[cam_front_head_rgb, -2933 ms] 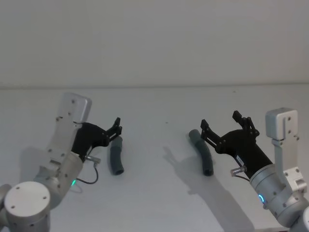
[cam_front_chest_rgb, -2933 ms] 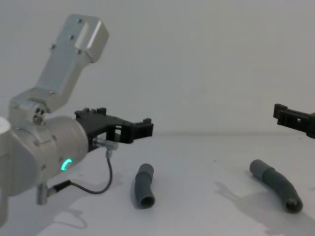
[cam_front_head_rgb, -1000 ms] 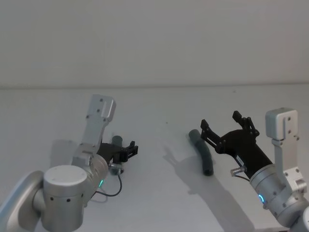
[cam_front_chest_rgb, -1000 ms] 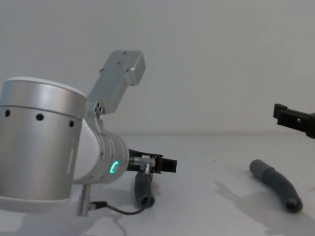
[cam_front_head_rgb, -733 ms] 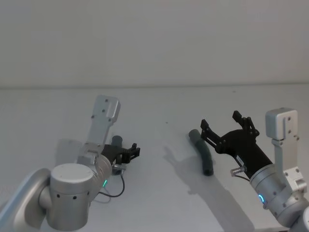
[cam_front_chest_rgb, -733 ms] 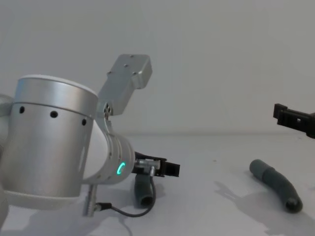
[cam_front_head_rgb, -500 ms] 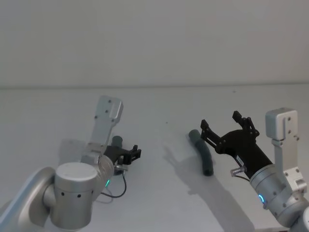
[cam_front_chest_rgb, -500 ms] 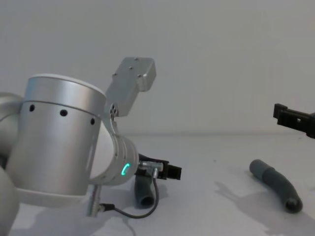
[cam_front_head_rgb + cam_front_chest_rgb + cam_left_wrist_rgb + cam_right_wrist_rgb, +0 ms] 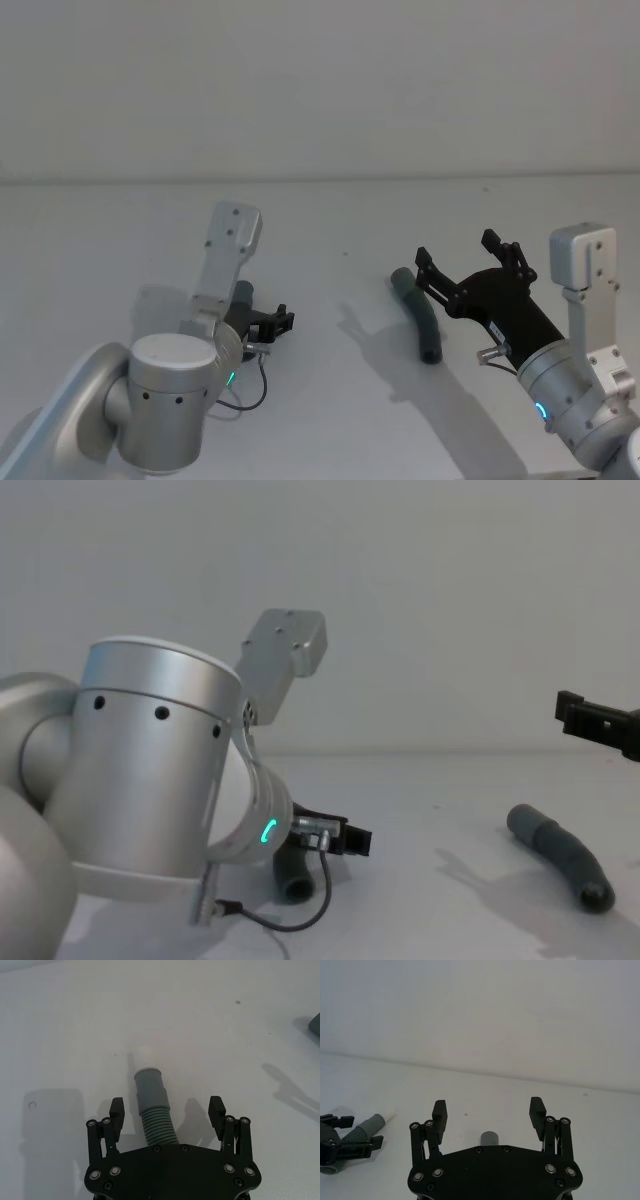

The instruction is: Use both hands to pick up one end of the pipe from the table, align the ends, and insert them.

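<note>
The shorter pipe piece (image 9: pixel 152 1105) lies on the white table (image 9: pixel 330 410), ribbed, with a smooth grey collar pointing away. My left gripper (image 9: pixel 166 1110) is open and low over the table, one finger on each side of the ribbed part, not touching it. From the head, the left gripper (image 9: pixel 276 322) covers most of this piece (image 9: pixel 243 292). The longer curved piece (image 9: pixel 420 318) lies to the right. My right gripper (image 9: pixel 458 252) hovers open above it, its cuff (image 9: pixel 490 1138) showing between the fingers.
The left arm's large silver joint (image 9: pixel 150 770) bulks across the chest view's left side, with a thin cable (image 9: pixel 290 920) looping beneath it. A bare wall rises behind the table's far edge (image 9: pixel 320 180). Open table lies between the two pieces.
My left arm has swung to the right and down, bringing its open gripper over the shorter piece and then a little farther along it. The right arm and both pieces have stayed put.
</note>
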You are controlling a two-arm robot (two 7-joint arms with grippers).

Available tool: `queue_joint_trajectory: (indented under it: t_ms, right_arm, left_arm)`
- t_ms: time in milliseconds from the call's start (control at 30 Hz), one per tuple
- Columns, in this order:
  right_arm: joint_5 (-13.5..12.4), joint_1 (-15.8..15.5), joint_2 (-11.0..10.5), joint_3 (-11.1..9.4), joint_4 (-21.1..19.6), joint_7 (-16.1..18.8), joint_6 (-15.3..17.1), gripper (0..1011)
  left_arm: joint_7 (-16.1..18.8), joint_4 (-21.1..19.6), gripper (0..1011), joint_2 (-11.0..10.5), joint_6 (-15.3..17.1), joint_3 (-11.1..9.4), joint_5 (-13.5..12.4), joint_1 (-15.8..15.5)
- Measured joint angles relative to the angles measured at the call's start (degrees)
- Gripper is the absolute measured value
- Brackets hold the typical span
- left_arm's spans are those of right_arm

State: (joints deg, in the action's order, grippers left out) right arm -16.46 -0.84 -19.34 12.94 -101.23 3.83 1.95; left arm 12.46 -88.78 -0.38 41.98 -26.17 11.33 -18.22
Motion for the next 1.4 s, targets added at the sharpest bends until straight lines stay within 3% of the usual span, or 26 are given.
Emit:
queue_joint_trajectory:
  t_ms: [333,533,800,1400]
  right_arm:
    - [0.00,0.00,0.00,0.00,0.00,0.00,0.00,1000]
    - [0.00,0.00,0.00,0.00,0.00,0.00,0.00,1000]
    - [0.00,0.00,0.00,0.00,0.00,0.00,0.00,1000]
    - [0.00,0.00,0.00,0.00,0.00,0.00,0.00,1000]
  left_arm:
    - [0.54,1.95,1000,1.39,-0.56,0.20,-0.51,-0.22]
    - [0.70,2.90,883,2.13,-1.19,0.40,-0.64,-0.24]
    - [0.80,3.76,636,2.99,-2.15,0.78,-0.82,-0.05]
    - [0.58,3.75,475,3.56,-2.89,1.61,-1.19,0.80]
